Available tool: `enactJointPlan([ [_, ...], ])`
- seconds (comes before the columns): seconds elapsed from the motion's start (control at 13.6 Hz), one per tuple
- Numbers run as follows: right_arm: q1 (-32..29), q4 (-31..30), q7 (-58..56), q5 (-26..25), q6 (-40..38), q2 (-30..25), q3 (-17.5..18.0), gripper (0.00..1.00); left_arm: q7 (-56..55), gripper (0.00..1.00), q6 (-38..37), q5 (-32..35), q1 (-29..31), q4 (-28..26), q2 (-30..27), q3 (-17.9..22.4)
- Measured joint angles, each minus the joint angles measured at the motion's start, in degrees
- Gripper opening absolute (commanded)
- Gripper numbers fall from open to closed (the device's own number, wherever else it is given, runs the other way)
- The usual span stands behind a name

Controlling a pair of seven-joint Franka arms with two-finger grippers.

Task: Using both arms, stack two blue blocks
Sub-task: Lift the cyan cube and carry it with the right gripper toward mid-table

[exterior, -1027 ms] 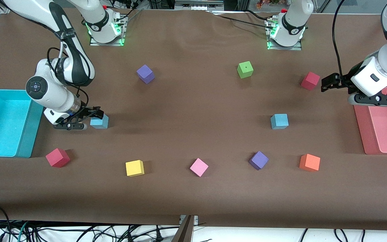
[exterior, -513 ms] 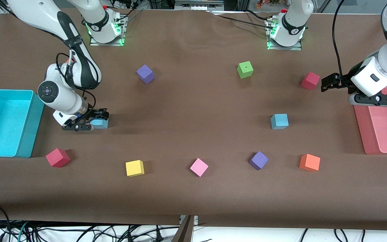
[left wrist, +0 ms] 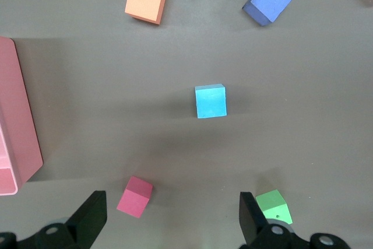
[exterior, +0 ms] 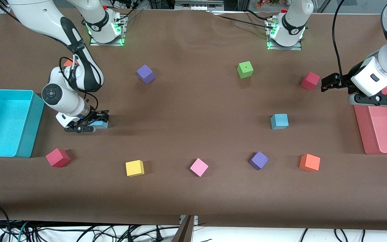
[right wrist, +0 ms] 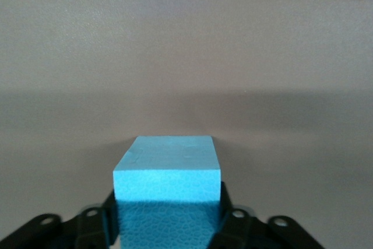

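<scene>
From where I stand the stack is barely begun: the right end effector [exterior: 94, 123] is closing on one blue block [right wrist: 167, 167] on the surface [exterior: 193, 111] by the cyan bin [exterior: 29, 122], while the other blue block [exterior: 279, 121] sits untouched toward five o'clock of the green cube [exterior: 245, 69], the waiting left end effector [exterior: 328, 82] spread open over the red cube [exterior: 310, 80]

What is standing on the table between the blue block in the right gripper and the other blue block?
Nothing visible. The right gripper is closing on one blue block; only bare table lies between it and the other blue block.
</scene>
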Motion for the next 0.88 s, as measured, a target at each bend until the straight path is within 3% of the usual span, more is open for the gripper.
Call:
enactJointPlan([
  [0.29, 0.0, 1.8, -0.1, 0.0, -1.6, -0.2, 0.6, 0.28, 0.0, 1.00, 0.0, 0.0, 0.0, 0.0, 0.0, 0.0],
  [0.59, 0.4, 10.1, 2.7, 0.0, -11.3, -1.0, 5.0, 0.29, 0.0, 1.00, 0.0, 0.0, 0.0, 0.0, 0.0, 0.0],
  [0.88, 5.1, 12.6, 10.8, 0.0, -12.2, -1.0, 8.2, 0.29, 0.0, 1.00, 0.0, 0.0, 0.0, 0.0, 0.0, 0.0],
])
